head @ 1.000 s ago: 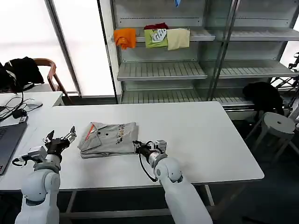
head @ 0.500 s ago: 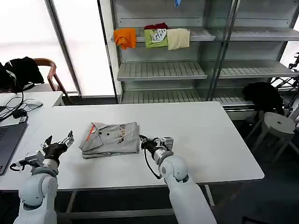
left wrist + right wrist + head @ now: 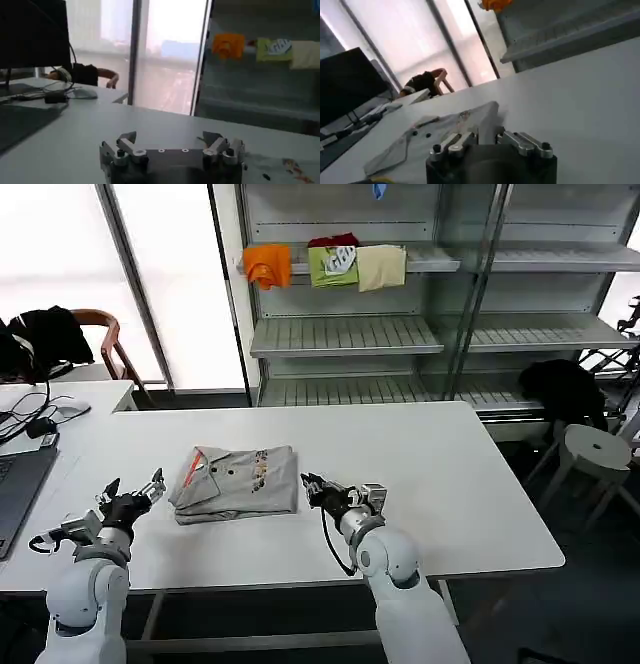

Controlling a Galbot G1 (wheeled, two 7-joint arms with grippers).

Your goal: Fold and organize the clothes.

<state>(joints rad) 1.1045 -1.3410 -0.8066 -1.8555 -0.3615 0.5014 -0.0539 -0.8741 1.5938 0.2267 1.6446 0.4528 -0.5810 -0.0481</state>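
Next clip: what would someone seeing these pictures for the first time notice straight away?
A folded light grey shirt with an orange collar stripe lies on the white table, flanked by the two arms. The left end effector hovers open to one side of it, and the right end effector sits open by its other edge, neither holding it. Behind, orange, green and cream folded garments sit on a metal shelf.

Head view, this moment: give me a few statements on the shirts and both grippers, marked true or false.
1. The folded grey shirts lie on the white table. True.
2. The right gripper clamps a sleeve. False: it sits open beside the shirts' edge, holding nothing.
3. The left gripper is open, apart from the shirts. True.
4. The grey shirts lie on the shelf. False: orange, green and cream garments lie there.
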